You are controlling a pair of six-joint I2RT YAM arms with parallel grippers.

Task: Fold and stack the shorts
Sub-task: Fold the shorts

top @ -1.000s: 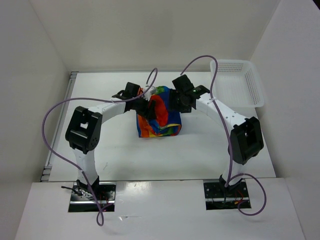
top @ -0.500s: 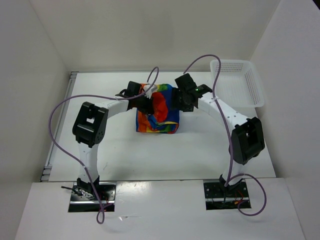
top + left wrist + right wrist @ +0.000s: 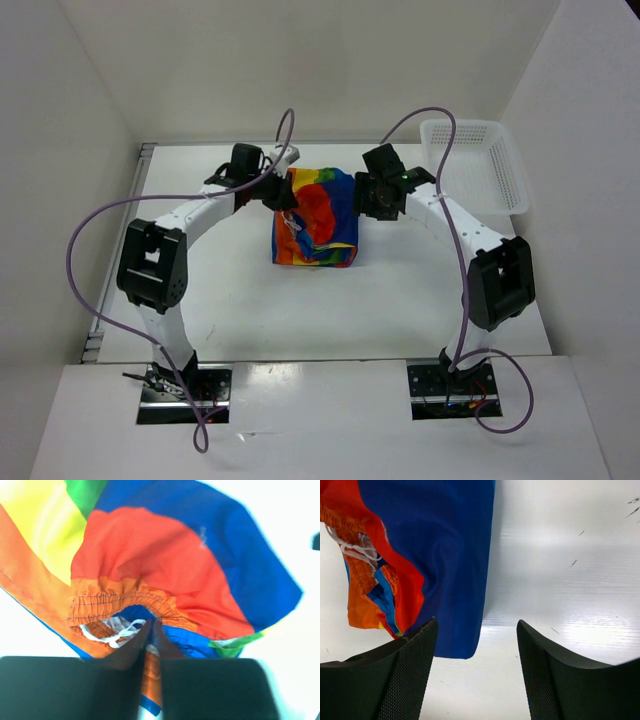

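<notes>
Two hands are working upper centre: my left hand (image 3: 282,190) is closed on nothing above the soft rainbow-striped cloth shorts (image 3: 318,222) lying on the white bench (image 3: 400,290); my right hand (image 3: 365,196) is hovering open just beside them.

Loosely folded rainbow-striped soft cloth shorts (image 3: 318,222) on the white tabletop (image 3: 220,290).
They lie bunched in a rough rectangle toward the far middle of the tabletop, showing red, blue, orange, yellow and green bands; the gathered orange waistband and white drawstring are exposed.
</notes>
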